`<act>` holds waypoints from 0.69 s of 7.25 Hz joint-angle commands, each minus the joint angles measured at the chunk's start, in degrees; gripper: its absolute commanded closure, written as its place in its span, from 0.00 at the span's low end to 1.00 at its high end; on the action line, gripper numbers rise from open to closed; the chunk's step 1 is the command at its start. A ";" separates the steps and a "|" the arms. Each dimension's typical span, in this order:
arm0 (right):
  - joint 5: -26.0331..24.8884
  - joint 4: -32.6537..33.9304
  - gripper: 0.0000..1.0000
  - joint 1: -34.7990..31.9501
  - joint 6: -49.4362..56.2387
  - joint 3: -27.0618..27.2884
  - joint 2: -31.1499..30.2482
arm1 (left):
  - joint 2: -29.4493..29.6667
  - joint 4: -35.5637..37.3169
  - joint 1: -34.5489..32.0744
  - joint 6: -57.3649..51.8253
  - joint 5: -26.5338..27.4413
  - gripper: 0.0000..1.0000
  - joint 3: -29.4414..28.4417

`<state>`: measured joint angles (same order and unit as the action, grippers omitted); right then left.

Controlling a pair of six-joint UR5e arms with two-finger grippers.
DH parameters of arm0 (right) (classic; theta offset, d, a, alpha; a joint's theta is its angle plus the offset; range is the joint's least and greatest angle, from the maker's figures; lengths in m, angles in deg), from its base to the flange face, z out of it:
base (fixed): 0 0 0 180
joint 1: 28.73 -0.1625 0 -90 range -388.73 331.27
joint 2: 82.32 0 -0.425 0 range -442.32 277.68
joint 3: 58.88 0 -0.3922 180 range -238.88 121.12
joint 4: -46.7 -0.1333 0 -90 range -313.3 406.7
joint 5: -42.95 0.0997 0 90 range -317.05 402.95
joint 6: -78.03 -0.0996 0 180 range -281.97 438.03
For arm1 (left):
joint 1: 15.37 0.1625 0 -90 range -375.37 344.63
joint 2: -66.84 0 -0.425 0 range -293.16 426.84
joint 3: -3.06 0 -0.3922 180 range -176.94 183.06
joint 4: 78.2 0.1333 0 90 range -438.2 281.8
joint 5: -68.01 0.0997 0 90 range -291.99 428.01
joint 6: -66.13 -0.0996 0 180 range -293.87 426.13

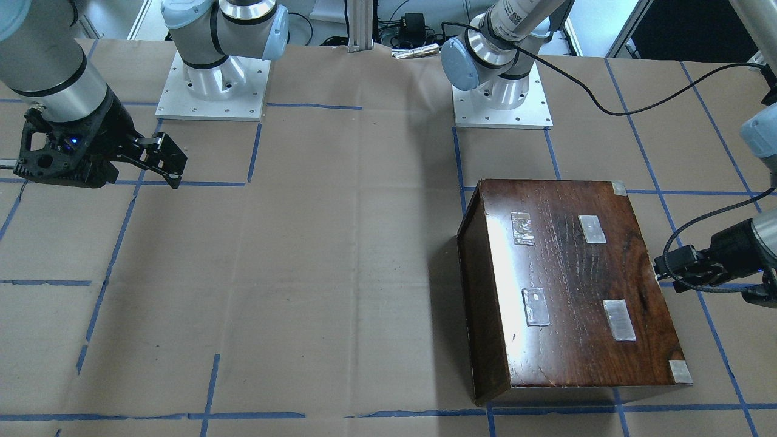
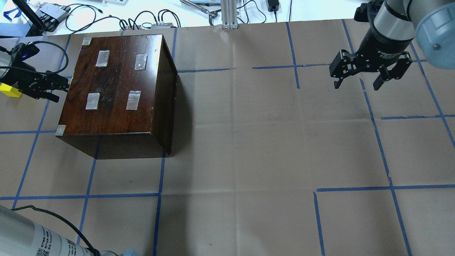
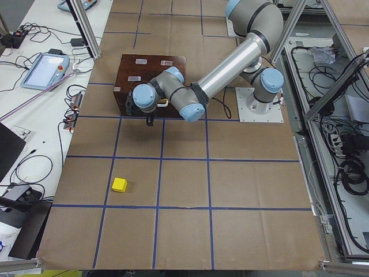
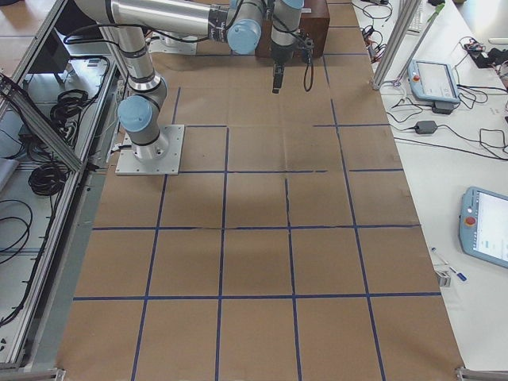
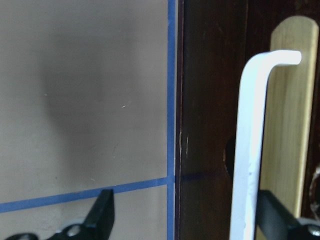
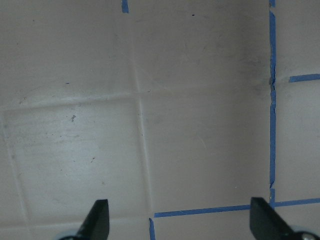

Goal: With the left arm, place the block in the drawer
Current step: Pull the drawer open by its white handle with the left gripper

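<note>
The yellow block [image 2: 9, 90] lies on the paper-covered table at the far left of the overhead view, apart from everything; it also shows in the exterior left view [image 3: 120, 184]. My left gripper [image 2: 58, 89] is open at the left face of the dark cabinet [image 2: 117, 81]. In the left wrist view its fingers [image 5: 102, 215] straddle a white handle [image 5: 250, 150] on the drawer's dark front [image 5: 210, 125]. The drawer's pale tray does not show. My right gripper [image 2: 357, 83] is open and empty, far right.
Blue tape lines cross the brown paper. Both arm bases [image 1: 504, 91] stand at the robot's edge of the table. Cables and a pendant [image 3: 46, 69] lie on the white bench beyond the table's far side.
</note>
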<state>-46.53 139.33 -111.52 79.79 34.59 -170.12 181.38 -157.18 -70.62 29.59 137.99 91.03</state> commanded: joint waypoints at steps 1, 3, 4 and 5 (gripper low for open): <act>0.00 0.01 0.00 0.00 0.00 0.04 0.00 | 0.77 1.19 -0.48 0.51 0.16 0.01 -0.08; 0.00 0.01 0.00 0.00 0.00 0.04 0.00 | 1.22 2.34 -0.48 0.42 0.42 0.01 -0.17; 0.00 0.01 0.00 0.00 0.00 0.04 0.00 | 0.95 2.43 -0.48 0.42 0.42 0.01 -0.26; 0.00 0.01 0.00 0.00 0.00 -0.05 0.00 | 0.60 2.51 -0.39 0.33 0.51 0.01 -0.26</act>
<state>-46.53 139.34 -111.52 79.79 34.62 -170.12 182.33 -154.82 -71.08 29.99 138.40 90.83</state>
